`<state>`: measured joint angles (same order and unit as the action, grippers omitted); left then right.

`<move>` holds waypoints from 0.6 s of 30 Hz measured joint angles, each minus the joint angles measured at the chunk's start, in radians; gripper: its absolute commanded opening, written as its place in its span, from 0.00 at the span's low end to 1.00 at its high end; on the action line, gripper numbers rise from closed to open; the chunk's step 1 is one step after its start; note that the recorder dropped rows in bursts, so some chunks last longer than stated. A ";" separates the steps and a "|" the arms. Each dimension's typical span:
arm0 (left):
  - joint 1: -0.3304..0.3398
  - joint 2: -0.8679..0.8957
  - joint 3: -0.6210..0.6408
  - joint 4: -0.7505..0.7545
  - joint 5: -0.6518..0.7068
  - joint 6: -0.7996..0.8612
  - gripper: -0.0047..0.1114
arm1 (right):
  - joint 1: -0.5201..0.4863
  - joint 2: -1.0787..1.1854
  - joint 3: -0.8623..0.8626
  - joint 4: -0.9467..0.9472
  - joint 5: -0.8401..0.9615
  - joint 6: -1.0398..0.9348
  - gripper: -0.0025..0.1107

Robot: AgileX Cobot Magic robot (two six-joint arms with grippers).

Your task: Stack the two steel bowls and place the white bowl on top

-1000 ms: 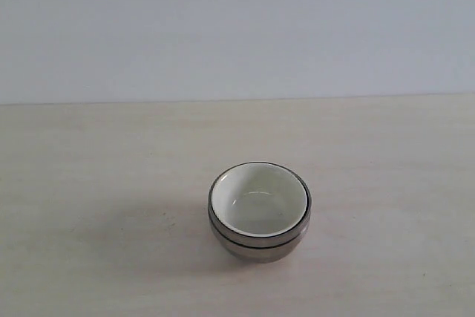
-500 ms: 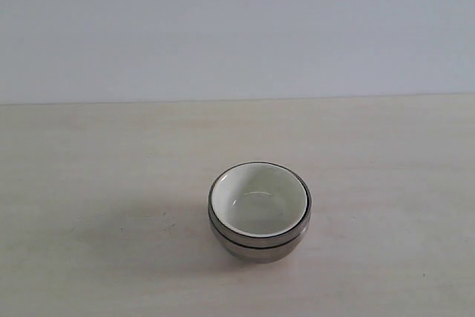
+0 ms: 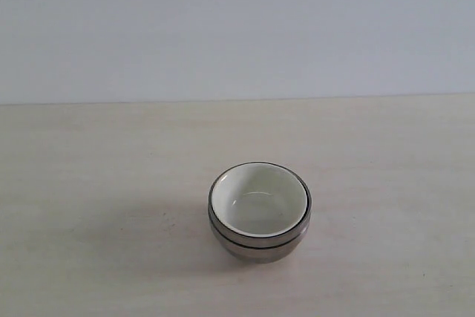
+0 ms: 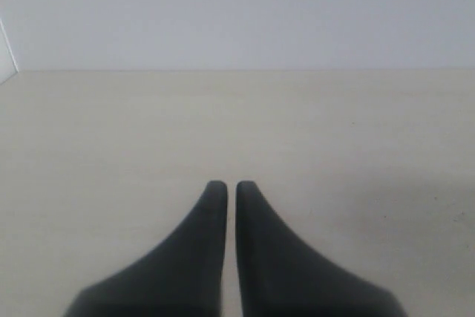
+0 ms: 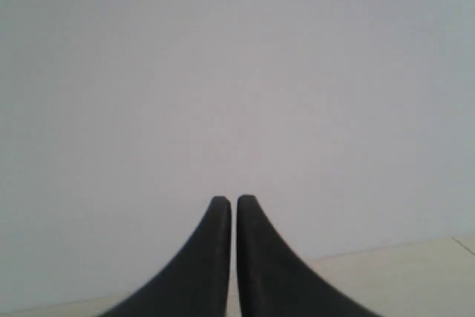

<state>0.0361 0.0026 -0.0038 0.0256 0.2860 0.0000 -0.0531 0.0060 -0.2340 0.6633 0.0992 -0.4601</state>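
The white bowl (image 3: 258, 200) sat inside the two steel bowls (image 3: 254, 249). They made one stack near the middle of the desk (image 3: 89, 183). The left tool (image 4: 231, 187) hung over the desk. Its two dark fingers (image 4: 210, 209) were pinched narrow, with only a thin gap, and held nothing. The right tool (image 5: 234, 202) was pinched narrow too, held nothing, and pointed at a plain pale wall (image 5: 223, 72).

Pale table (image 3: 89, 183) — steel bowls (image 3: 257, 247) (nested) atop
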 measured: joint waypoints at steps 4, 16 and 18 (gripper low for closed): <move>0.000 0.000 0.000 0.000 0.000 0.000 0.07 | 0.000 0.000 0.074 0.004 -0.061 0.021 0.02; 0.000 0.000 0.000 0.000 0.000 0.000 0.07 | 0.116 -0.002 0.229 0.008 -0.199 -0.018 0.02; 0.000 0.000 0.000 0.000 0.000 0.000 0.07 | 0.120 -0.002 0.229 0.010 -0.206 -0.026 0.02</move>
<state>0.0361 0.0026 -0.0038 0.0256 0.2860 0.0000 0.0672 0.0042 -0.0046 0.6731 -0.1064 -0.4858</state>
